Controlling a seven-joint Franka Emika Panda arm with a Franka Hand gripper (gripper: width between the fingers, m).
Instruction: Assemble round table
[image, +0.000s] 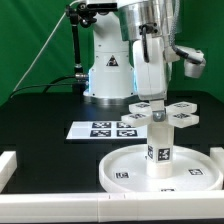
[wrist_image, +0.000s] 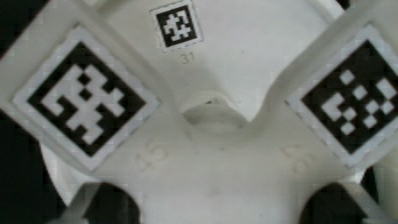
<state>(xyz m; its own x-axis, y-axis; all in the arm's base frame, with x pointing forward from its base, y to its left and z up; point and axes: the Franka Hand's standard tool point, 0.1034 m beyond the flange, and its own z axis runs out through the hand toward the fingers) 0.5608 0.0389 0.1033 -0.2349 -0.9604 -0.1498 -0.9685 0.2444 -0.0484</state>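
The large rimmed round disc (image: 120, 170) lies at the front of the table. The thick short cylinder (image: 160, 150) stands upright on its middle. The small cross-shaped piece (image: 180, 116) sits level on top of the cylinder. My gripper (image: 152, 100) reaches down from above and is shut on the middle of the cross. In the wrist view the cross (wrist_image: 214, 120) fills the picture with its tags. My gripper (wrist_image: 214, 205) holds its hub between the dark fingers (wrist_image: 116, 205). The cylinder is hidden there, and the disc shows behind the cross.
The marker board (image: 108, 129) lies flat behind the disc. A white border rail (image: 8, 165) stands at the exterior view's left and another (image: 60, 208) runs along the front edge. The arm's base (image: 108, 70) stands at the back.
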